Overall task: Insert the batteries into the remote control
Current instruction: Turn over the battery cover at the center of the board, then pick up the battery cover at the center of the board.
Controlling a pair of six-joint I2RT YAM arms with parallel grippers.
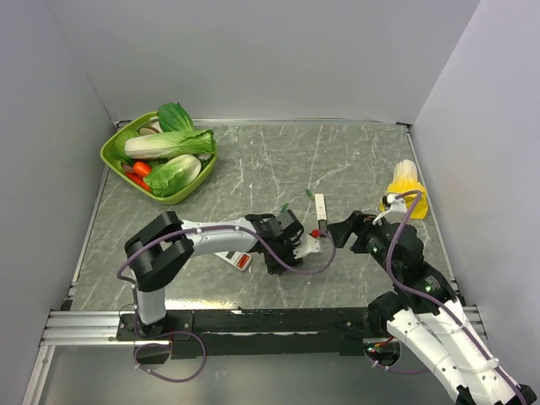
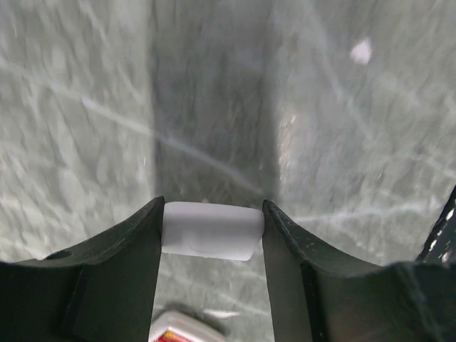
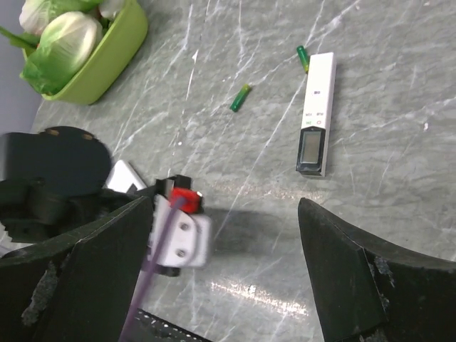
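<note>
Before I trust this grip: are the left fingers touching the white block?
Touching. Left wrist view shows the white block pressed against both left fingers, no gap.

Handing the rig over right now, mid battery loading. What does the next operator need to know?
Left tool: shut on a small white piece.
Right tool: open, empty, facing that piece.
The red piece by the left tool is part of the arm, not a battery.
Batteries: two green ones, loose on the table. A white item with a red patch lies under the left arm.
Done: no battery loaded yet. Left: load both batteries.
</note>
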